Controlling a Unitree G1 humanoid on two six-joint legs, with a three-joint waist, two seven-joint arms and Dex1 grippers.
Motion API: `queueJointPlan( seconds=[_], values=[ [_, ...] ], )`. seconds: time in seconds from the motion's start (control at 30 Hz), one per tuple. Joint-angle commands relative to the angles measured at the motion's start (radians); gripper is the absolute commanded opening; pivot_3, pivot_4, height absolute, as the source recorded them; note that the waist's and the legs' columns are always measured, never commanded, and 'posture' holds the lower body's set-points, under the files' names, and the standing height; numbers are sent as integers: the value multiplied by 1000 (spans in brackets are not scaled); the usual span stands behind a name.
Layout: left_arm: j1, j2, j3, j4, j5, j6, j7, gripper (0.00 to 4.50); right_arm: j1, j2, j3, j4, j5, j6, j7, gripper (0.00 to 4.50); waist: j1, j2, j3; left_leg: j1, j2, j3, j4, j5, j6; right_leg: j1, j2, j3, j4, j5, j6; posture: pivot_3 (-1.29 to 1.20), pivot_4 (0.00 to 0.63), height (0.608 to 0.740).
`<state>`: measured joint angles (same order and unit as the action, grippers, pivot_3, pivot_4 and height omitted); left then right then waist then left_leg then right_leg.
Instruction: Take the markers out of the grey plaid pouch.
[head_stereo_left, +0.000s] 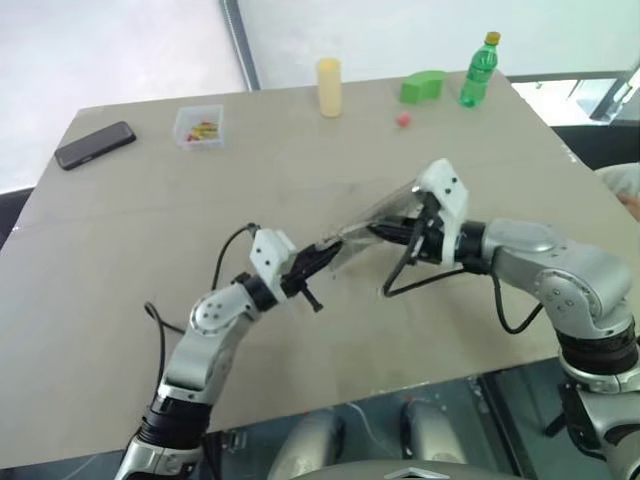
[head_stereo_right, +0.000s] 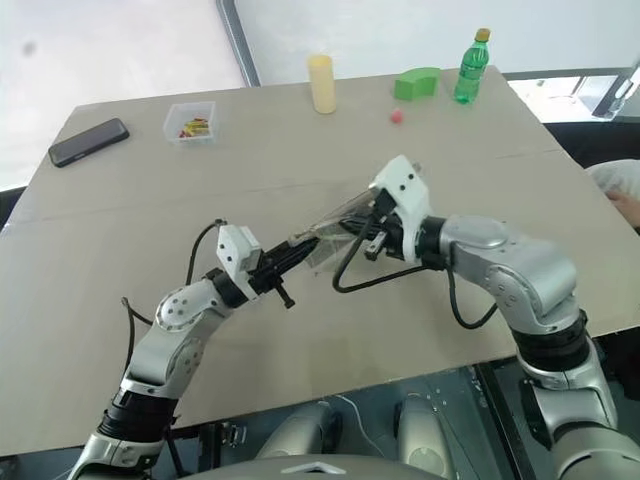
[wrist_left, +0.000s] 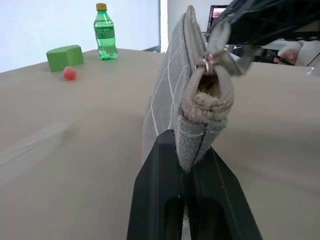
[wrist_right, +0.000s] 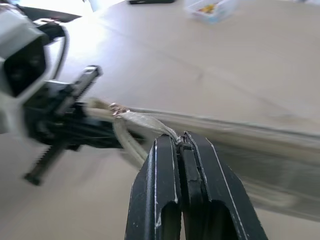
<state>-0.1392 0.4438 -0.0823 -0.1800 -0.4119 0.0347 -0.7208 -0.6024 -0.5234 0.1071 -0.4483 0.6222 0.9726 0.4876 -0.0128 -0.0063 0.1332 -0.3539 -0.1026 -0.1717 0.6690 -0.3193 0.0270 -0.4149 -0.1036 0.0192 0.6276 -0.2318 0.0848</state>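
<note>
We see the grey plaid pouch (wrist_left: 170, 95) stretching lengthwise from left to right, left tool (wrist_left: 192, 165) clenching its end, right tool (wrist_right: 182, 142) pinching its zipper tab (wrist_right: 145, 122) above the bench (head_stereo_left: 150, 230).

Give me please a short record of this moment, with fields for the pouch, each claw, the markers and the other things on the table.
pouch: grey plaid pouch held above the table between both claws, zipper end slightly open
left claw: left claw shut on the pouch's end
right claw: right claw shut on the zipper's pull tab
markers: none visible, not yet out of the pouch
far edge: green bottle, green block, red ball, yellow cylinder
far left: clear box, black phone
</note>
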Motion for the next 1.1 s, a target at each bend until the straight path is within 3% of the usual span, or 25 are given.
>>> queueJointPlan(
  seconds=[0.03,0.27,0.5,0.67,0.7,0.77,0.87,1.0,1.1],
  values=[
    [16,17,54,-31,-57,-18,-68,0,-16,-44,-78,66,-140,-130,-65,32,0,0,0,0,0,0,0,0,0,0,0,0,0,0,0,0,150,740],
    [32,36,103,-20,-122,0,-162,0,-1,-149,-94,228,-324,-276,-85,32,1,0,0,-1,0,0,0,0,0,-1,0,0,0,0,0,0,150,740],
    [26,34,133,-9,-134,26,-174,0,22,-153,-127,247,-340,-275,-75,32,-1,0,0,-2,0,1,0,0,0,-2,0,1,0,0,0,0,150,740],
    [12,28,126,3,-108,21,-169,0,64,-172,-103,165,-298,-273,17,32,2,0,0,-2,0,0,0,0,0,-2,0,0,-1,0,0,0,150,740],
    [9,26,124,5,-102,22,-166,0,74,-172,-110,146,-286,-271,31,338,2,0,0,-2,0,0,0,0,0,-2,0,0,-1,0,0,0,150,740],
    [3,25,124,9,-93,25,-161,0,103,-183,-134,88,-250,-257,66,1015,2,0,0,-3,0,0,0,0,0,-2,0,0,-1,0,0,0,150,740],
    [-4,24,125,18,-81,27,-160,0,164,-217,-211,-25,-132,-182,137,2377,4,0,0,-4,0,-1,0,0,0,-2,0,-1,-1,0,0,0,150,740],
    [-10,27,127,27,-72,28,-165,0,195,-254,-395,-141,154,-21,192,2377,6,0,0,-5,0,-1,1,0,0,-2,0,-1,-1,0,0,0,150,740],
    [-17,29,126,35,-70,26,-174,0,125,-214,-429,-142,272,57,105,1541,0,0,0,-4,0,-1,1,0,0,-2,0,-1,-1,0,0,0,150,740]
  ],
)
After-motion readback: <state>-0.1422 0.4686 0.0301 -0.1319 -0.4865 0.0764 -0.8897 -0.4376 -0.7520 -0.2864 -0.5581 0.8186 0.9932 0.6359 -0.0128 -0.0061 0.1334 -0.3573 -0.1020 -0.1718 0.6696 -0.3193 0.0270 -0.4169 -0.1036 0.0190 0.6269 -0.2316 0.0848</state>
